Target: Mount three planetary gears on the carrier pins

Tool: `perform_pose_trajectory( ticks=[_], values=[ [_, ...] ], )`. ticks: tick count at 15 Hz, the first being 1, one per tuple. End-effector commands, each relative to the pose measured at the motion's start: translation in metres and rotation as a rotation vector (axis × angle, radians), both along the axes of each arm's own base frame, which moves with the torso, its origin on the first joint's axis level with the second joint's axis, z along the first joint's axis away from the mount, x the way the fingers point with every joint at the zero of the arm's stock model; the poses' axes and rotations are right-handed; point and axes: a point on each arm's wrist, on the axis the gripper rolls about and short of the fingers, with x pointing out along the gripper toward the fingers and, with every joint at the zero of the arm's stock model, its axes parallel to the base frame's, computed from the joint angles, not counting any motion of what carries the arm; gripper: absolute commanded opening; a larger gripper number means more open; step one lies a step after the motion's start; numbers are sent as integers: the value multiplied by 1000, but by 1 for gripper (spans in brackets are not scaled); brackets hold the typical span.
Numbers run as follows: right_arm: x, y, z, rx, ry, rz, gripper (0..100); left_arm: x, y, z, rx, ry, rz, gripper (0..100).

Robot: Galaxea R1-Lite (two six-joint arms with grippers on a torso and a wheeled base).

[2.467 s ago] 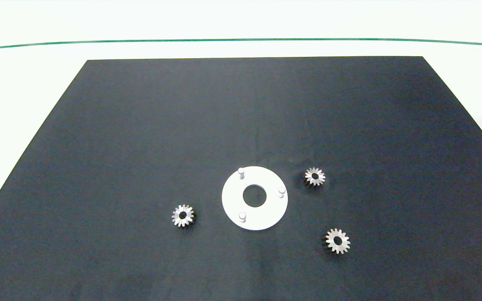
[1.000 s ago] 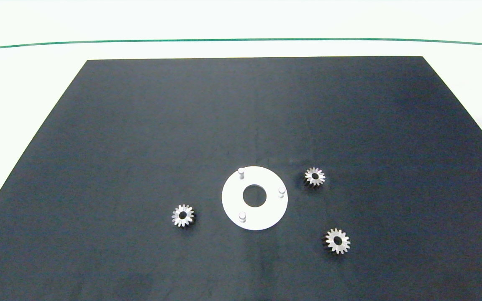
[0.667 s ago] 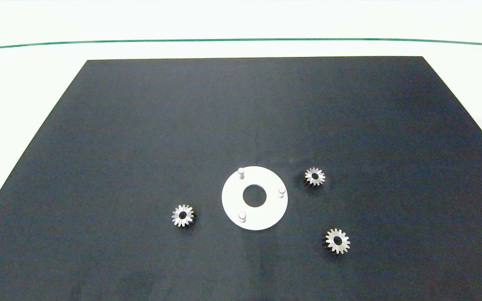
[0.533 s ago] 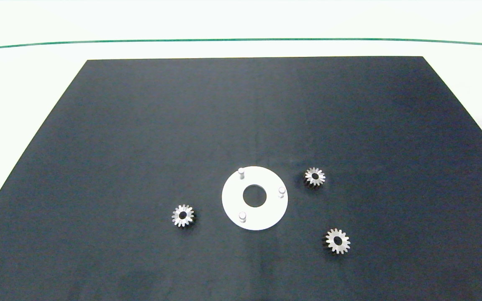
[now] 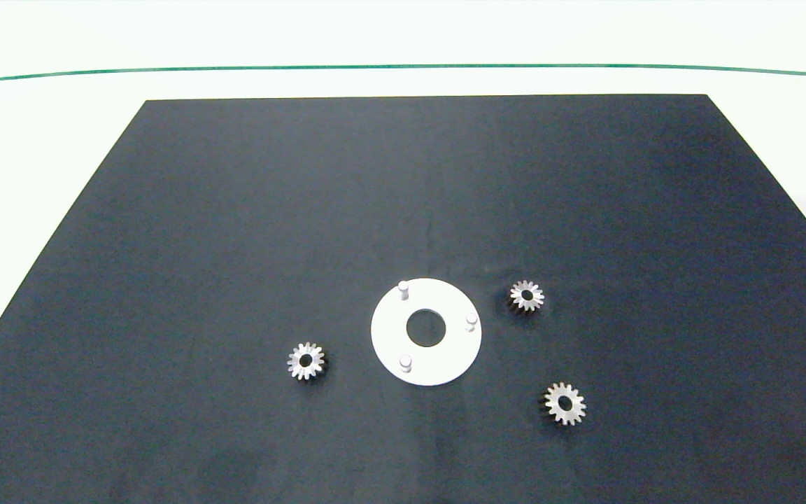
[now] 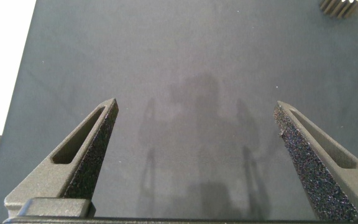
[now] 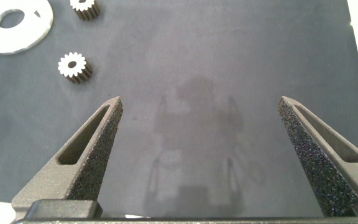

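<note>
On the dark mat (image 5: 235, 231), near its front middle, the white carrier disc (image 5: 445, 357) is lying flat with its three carrier pins standing upright and bare: one at the far side (image 5: 403, 288), one toward the right (image 5: 471, 320), one at the near side (image 5: 406, 362). No planetary gears are sitting on them yet. All three gears are lying flat on the mat with bores facing up, spread around the disc and apart from it: one to its left (image 5: 306, 361), one just off its far right (image 5: 527, 295), one farther out at the near right (image 5: 564, 403). That spacing is leaving room for jaws to come down around each gear, so, by my reading, the first pick is what is pending.

Neither arm is showing in the head view. The left gripper (image 6: 197, 124) is hanging over bare mat with its jaws spread wide and holding nothing; a gear's teeth are just peeking in at the edge of its view (image 6: 339, 5). The right gripper (image 7: 201, 121) is likewise gaping wide and empty above the mat, with two gears (image 7: 74, 66) (image 7: 84, 7) and part of the disc (image 7: 17, 30) lying well beyond its fingertips.

Compared with the earlier head frames, nothing is differing: disc, pins and gears are sitting exactly where they were on the dark mat.
</note>
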Motion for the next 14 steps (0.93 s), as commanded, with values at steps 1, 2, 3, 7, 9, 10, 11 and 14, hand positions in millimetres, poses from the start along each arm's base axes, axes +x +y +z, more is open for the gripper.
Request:
perform_pose_trajectory(
  ticks=[1, 2, 3, 7, 9, 10, 11, 14],
  values=[
    [4, 0, 4, -20, 18, 5, 100, -10, 0, 63, 34, -93, -12, 100],
    [3, 0, 5, -21, 13, 5, 100, -14, -1, 87, 32, -52, -9, 100],
    [3, 0, 9, -26, 7, 4, 100, -20, -1, 107, 33, -23, -18, 100],
    [27, 2, 30, -96, 104, 24, 100, -8, 0, 153, 60, 211, -28, 100],
    [45, 4, 37, -120, 172, 39, 100, 3, 0, 162, 96, 290, -33, 100],
    [64, 7, 43, -130, 244, 74, 100, 7, 1, 169, 98, 377, -35, 100],
    [77, 9, 47, -136, 283, 102, 100, 9, 1, 175, 99, 443, -41, 100],
    [113, 24, 55, -167, 387, 213, 100, 18, 1, 193, 100, 482, -42, 100]
  ],
)
